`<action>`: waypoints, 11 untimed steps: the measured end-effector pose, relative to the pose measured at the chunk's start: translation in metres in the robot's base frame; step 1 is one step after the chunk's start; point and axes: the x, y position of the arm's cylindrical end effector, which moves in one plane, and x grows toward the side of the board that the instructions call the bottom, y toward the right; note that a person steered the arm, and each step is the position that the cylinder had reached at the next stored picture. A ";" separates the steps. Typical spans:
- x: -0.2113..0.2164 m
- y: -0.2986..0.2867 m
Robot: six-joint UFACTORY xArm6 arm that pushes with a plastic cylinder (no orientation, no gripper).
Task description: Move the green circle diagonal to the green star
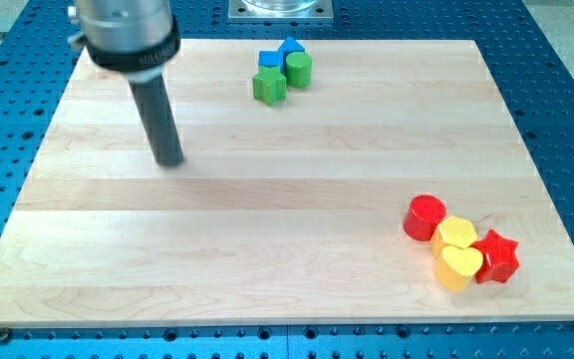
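Camera view: my tip point(170, 161), bare and holding nothing, stands well left of the green circle point(299, 69). The circle touches the green star point(269, 87), already diagonal, far-right.

- The pale wooden tabletop point(287, 209) lies on a blue perforated base point(566, 120).
- Near the view's top sit a green circle point(299, 69), a green star point(269, 86), and two blue blocks point(279, 53) bunched together.
- At the view's lower right cluster a red circle point(425, 216), a yellow block point(455, 233), a yellow heart point(458, 266) and a red star point(496, 256).
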 end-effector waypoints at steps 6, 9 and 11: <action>-0.150 0.166; -0.026 0.158; 0.074 0.192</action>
